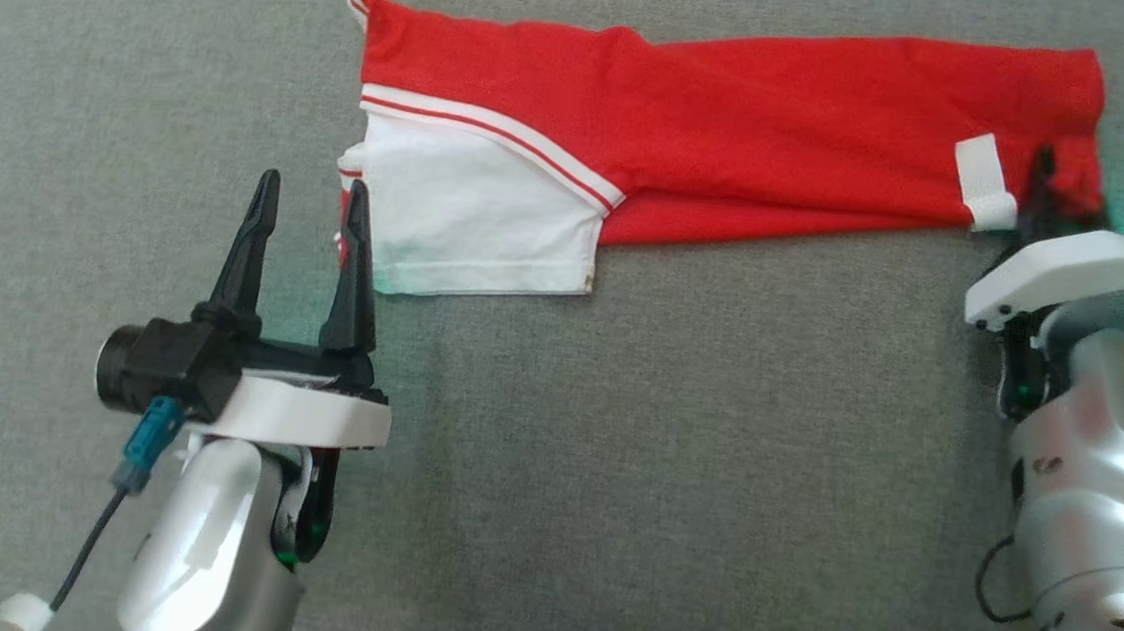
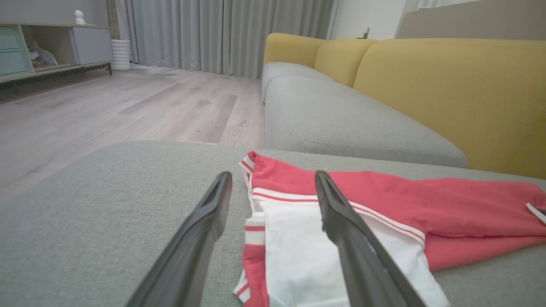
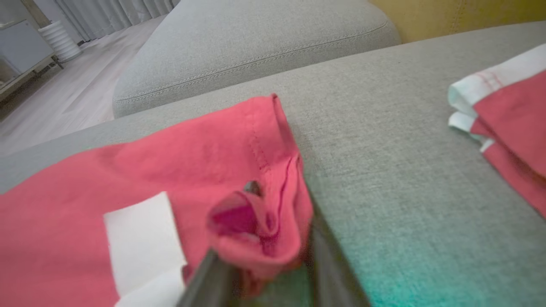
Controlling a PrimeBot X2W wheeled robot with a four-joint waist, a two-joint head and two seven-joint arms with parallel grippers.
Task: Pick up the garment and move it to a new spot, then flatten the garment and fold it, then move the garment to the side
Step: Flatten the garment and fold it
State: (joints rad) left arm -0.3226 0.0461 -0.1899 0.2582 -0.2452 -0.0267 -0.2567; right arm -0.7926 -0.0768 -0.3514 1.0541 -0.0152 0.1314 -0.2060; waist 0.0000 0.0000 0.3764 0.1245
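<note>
The right gripper [image 3: 264, 268] has its two fingers either side of a bunched-up red corner of the red-and-white garment [image 1: 738, 119]; I can't tell whether they're actually pinching it. From there the cloth stretches flat across the grey cushion [image 1: 611, 460] to the left gripper [image 1: 314, 186], which hangs spread wide, one finger over the white end.

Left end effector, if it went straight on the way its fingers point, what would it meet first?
The white end of the garment; the left end effector has its open fingers lined up on that edge. Its height above the cloth is unclear.
</note>
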